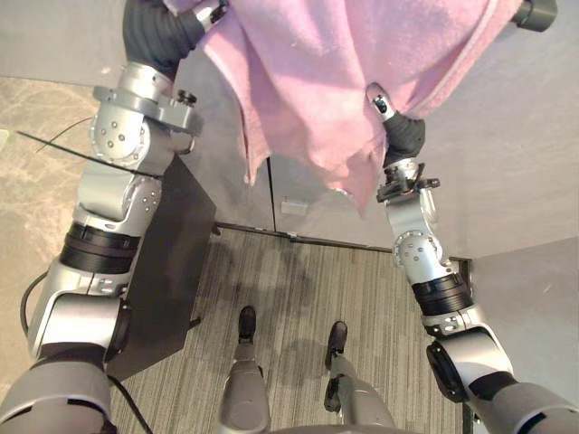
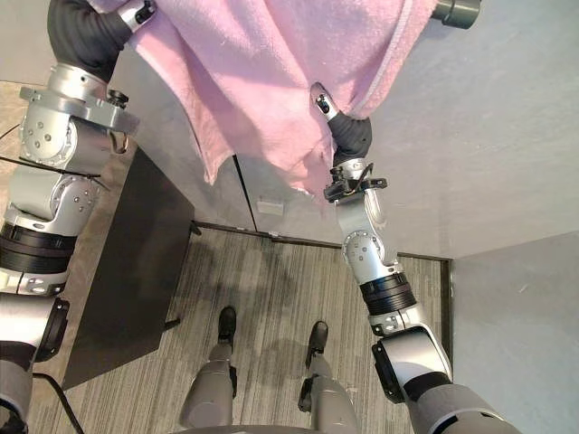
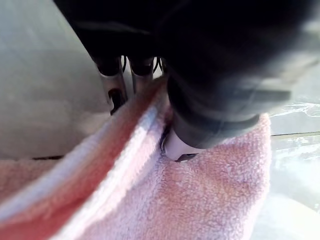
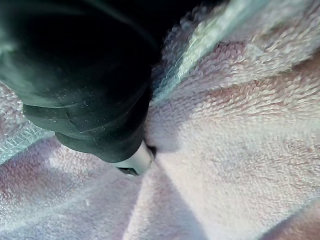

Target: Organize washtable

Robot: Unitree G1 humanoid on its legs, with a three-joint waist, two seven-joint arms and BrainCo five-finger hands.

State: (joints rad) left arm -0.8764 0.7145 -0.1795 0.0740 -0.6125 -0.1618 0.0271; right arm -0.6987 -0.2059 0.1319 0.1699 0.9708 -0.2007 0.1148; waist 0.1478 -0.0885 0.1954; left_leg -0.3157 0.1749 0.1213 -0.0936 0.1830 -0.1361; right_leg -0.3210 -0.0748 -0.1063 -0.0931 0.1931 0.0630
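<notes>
Towel (image 1: 335, 63), pink terry, hung spread at 12 o'clock in the head views, clear of the floor and raised between both hands. Its upper part ran off the frame. Its lower edge fell in loose folds, and the lowest corner came down toward 6 o'clock, just beside the right wrist.

Left hand (image 1: 210, 13) was at 11 o'clock, at the towel's upper left edge. In the left wrist view, the fingers (image 3: 114, 85) lay behind the towel's thick hem and the thumb (image 3: 176, 148) pressed on its near face. The hem was therefore pinched between them, and this hand was grasping the towel.

Right hand (image 1: 384, 107) was just right of centre, toward 1 o'clock, pushed up into the cloth from below. The towel draped over and around it. In the right wrist view, terry surrounded the hand's dark cover and creases radiated from the contact point. Whether this hand was clenched on the cloth could not be determined.

Stub (image 1: 536, 13), dark and round, showed at 1 o'clock, just beside the towel's upper right edge. Contact between the two could not be determined.

Cabinet (image 1: 231, 181), grey with a vertical door seam, stood behind the towel. A grey wall (image 1: 507, 163) continued toward 3 o'clock. A dark panel (image 1: 167, 271) stood at 8 o'clock, beside the left arm. Striped grey carpet (image 1: 289, 280) covered the floor at 6 o'clock.
</notes>
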